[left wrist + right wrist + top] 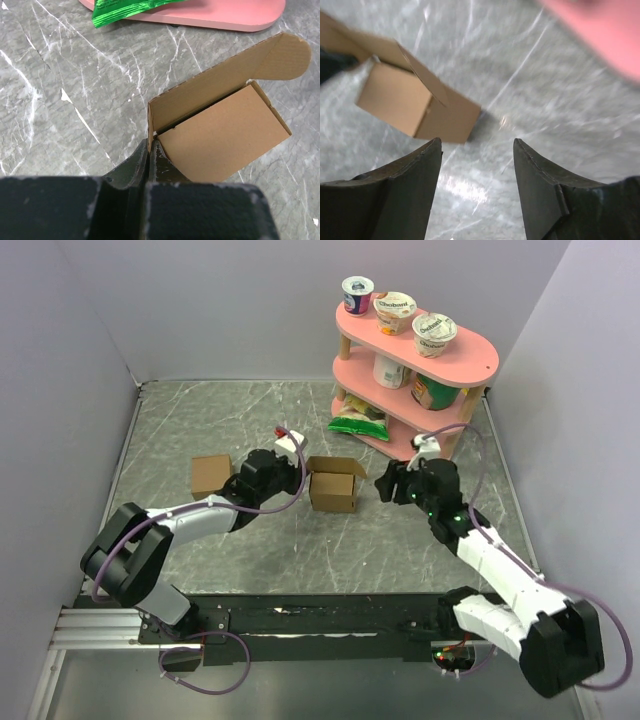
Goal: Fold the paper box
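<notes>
The left pincer (149, 150) is pressed together, its tips touching the box's (225, 135) left corner. I cannot tell whether any cardboard is nipped between them. The box stands mid-counter (250, 420) with its flaps up. The right pincer (477, 141), spread and empty, hovers near the box's right.

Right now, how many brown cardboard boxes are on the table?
2. The paper box, its flap open, sits mid-table just in front of the pink shelf. A closed cardboard cube sits to its left, nearer the left wall. Clutter on the shelf could hide more.
</notes>
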{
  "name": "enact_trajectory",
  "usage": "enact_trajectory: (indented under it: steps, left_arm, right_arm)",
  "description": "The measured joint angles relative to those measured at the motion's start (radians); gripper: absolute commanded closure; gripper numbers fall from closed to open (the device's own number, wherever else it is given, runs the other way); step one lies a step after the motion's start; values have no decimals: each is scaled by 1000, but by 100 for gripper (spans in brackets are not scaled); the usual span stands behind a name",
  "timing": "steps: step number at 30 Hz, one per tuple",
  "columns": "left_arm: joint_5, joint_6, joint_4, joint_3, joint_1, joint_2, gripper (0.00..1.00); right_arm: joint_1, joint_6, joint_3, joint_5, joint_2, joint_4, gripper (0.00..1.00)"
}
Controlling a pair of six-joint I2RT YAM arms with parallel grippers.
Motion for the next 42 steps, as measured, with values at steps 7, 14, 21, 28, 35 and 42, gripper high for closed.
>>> enact_trajectory:
  steps: [7, 14, 21, 28, 35, 42]
  left_arm:
    - [-17, 1, -1, 0, -12, 0, 99]
    - [-27, 5, -28, 16, -19, 0, 99]
    - [-44, 9, -68, 40, -28, 3, 99]
    - [-51, 12, -83, 62, -31, 17, 99]
    - [-56, 12, -89, 71, -37, 24, 99]
    - [-75, 10, -113, 95, -47, 33, 99]
  right_arm:
    - [-27, -102, 73, -63, -33, -40, 39]
    - [-20, -166, 201, -126, 121, -72, 43]
    - [32, -174, 270, -113, 216, -99, 46]
    - [58, -191, 319, -84, 300, -115, 51]
    - [75, -204, 334, -42, 352, -137, 62]
    - [120, -196, 388, 9, 383, -177, 87]
